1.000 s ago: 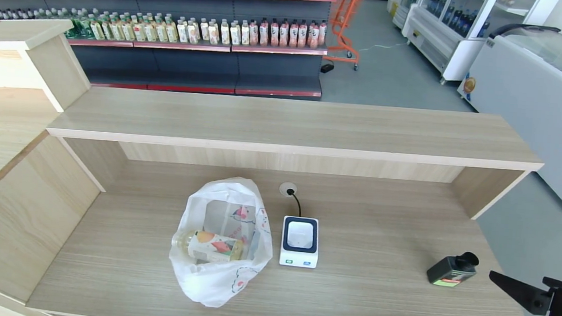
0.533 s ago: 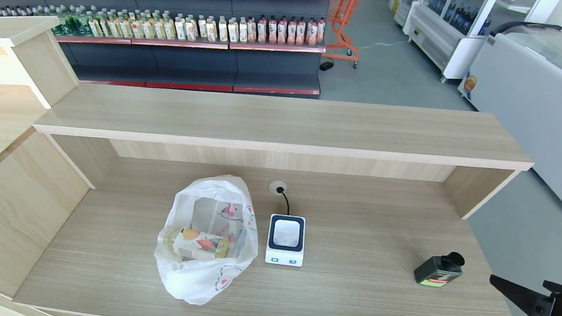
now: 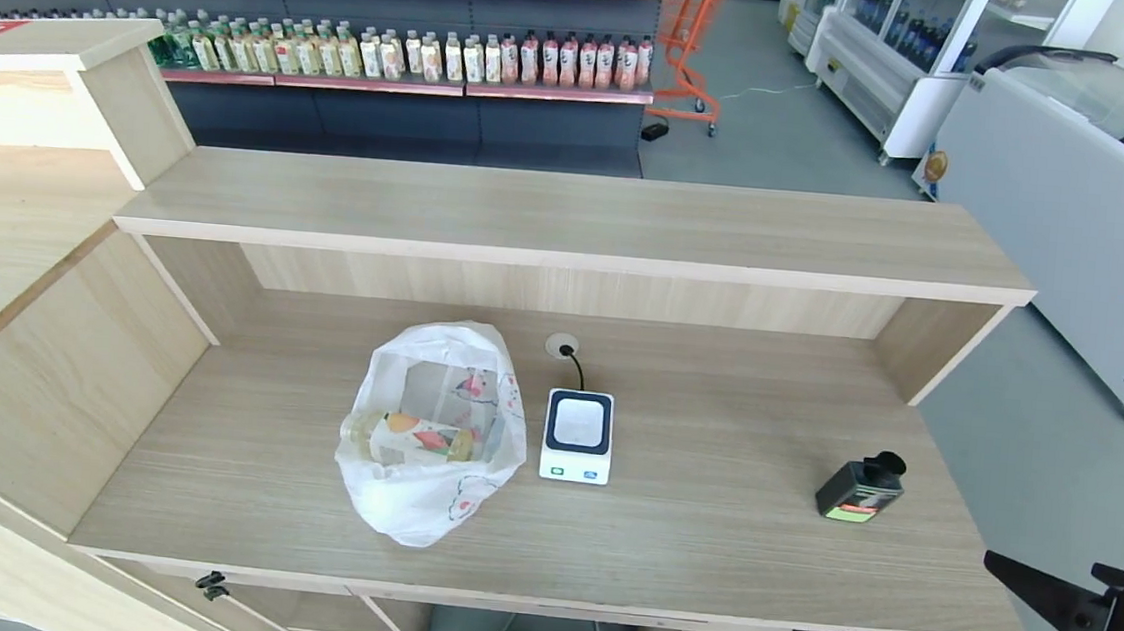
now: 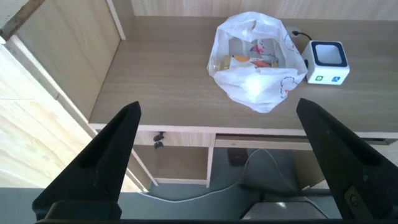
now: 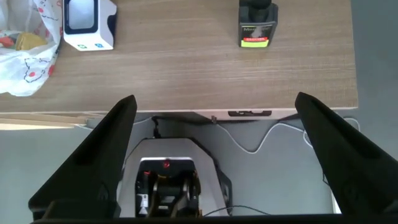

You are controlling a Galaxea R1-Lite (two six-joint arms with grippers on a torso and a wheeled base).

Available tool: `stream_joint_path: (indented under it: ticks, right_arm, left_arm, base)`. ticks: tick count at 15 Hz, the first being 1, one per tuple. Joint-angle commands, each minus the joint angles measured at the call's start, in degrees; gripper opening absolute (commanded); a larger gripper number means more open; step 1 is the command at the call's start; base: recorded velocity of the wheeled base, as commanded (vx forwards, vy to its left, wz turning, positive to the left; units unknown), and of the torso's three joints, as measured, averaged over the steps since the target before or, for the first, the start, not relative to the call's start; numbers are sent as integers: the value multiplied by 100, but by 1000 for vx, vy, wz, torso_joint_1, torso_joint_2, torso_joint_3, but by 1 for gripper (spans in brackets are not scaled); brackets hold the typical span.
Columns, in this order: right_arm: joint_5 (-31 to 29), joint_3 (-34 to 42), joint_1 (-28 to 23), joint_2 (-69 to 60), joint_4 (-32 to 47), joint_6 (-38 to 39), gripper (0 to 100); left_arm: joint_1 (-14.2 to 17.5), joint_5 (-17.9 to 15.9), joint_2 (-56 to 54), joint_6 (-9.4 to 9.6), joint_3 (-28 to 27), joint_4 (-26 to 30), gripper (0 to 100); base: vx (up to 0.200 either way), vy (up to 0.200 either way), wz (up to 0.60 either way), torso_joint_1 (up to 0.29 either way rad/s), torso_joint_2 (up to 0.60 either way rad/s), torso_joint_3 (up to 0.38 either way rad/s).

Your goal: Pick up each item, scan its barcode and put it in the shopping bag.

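The right gripper (image 5: 216, 98) hangs empty with its two dark fingers spread wide, just off the near right corner of the counter (image 3: 705, 537). From its wrist you look straight down on the dark bottle (image 5: 255, 28), well ahead of the fingers, black cap on top. The head view gives that bottle alone near the counter's right end, well apart from the scanner (image 3: 577, 435). The left gripper (image 4: 219, 107) is likewise spread and empty, held back from the counter's front edge on the left. Its wrist view looks over that edge to the white shopping bag (image 4: 258, 59), a labelled drink bottle (image 3: 409, 436) lying inside it. The bag sits just beside the scanner, on its left.
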Motion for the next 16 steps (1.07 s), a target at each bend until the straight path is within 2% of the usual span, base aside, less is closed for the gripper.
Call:
stream_joint_path:
  ticks: [1,8,10,13,16]
  right_arm:
    - [4,19,-16,-1,-1,-1,100]
    - [-251,362,-16,25,201,-282,100]
    - [-391,300,-16,183,421,-537,100]
    - [-1508,63,-60,834,702,-1249,100]
    - [-1754,-728,-183,1994,737,-2005,100]
  left_arm:
    - [-2,6,-2,3,0,0,100]
    - [-2,6,-2,-14,0,0,100]
    - [-2,6,-2,-23,0,0,100]
    - [-2,-2,-2,-23,0,0,100]
    - [-2,6,-2,-23,0,0,100]
  base:
    - [0,-200,0,12,7,-2]
    - [0,-200,0,8,4,2]
    - [0,0,0,0,0,0]
    - [0,0,0,0,0,0]
    - [0,0,0,0,0,0]
